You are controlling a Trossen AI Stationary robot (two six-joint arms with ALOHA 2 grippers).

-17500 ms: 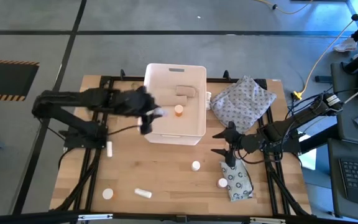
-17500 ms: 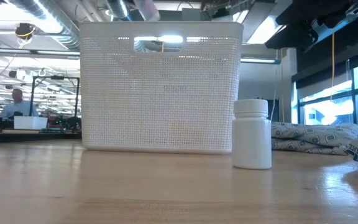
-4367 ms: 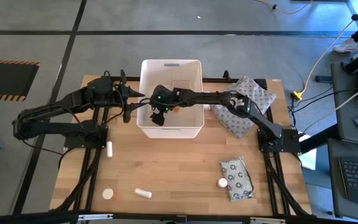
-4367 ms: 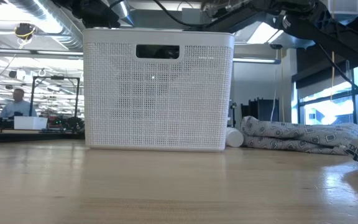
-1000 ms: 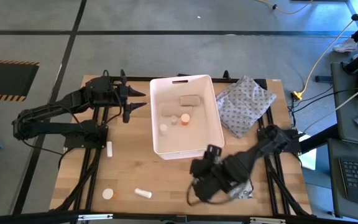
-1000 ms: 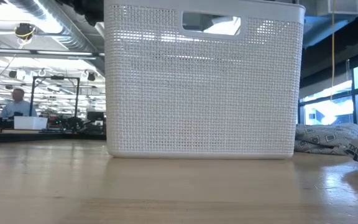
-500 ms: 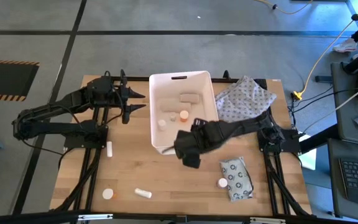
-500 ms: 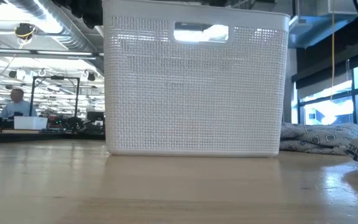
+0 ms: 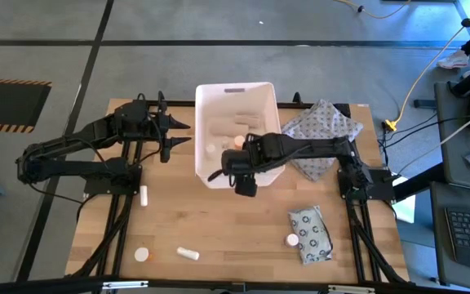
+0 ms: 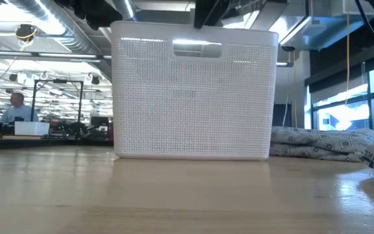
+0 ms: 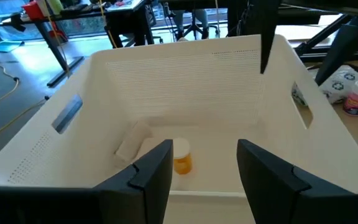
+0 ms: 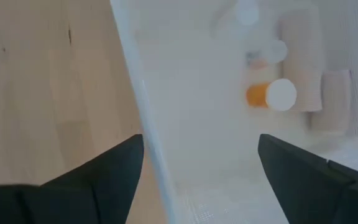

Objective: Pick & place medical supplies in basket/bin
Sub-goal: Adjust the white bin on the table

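The white basket [image 9: 259, 167] stands at the table's far middle; its near side fills the low view [image 10: 193, 91]. Inside lie an orange bottle [image 12: 272, 94], tan rolls [image 12: 303, 56] and a white bottle [image 9: 210, 149]. My right gripper [image 9: 233, 175] hangs open over the basket's near short wall, which passes between its fingers in the right wrist view. My left gripper [image 9: 178, 135] waits open by the basket's left long side, holding nothing. On the table lie a grey ringed packet [image 9: 310, 235] and loose bottles [image 9: 291, 240], [image 9: 188, 254], [image 9: 141, 255], [image 9: 144, 194]. My right gripper straddles the basket's near short wall [image 12: 138, 118] from above, slanting toward the table's left, one finger [image 12: 303, 180] over the inside and the other finger [image 12: 98, 180] over the outside. I cannot tell whether either finger touches the wall.
A grey dotted cloth bundle [image 9: 321, 135] lies right of the basket, under my right arm. Bare wood stretches between the basket and the table's near edge. Black frame rails run along both table sides. Beyond the table a person sits far off [image 10: 18, 107].
My right gripper has swung from right of the table's middle toward the far edge and leftward, ending at the basket's near wall, and has rolled. The basket has slid toward the far edge and turned squarer to the table.
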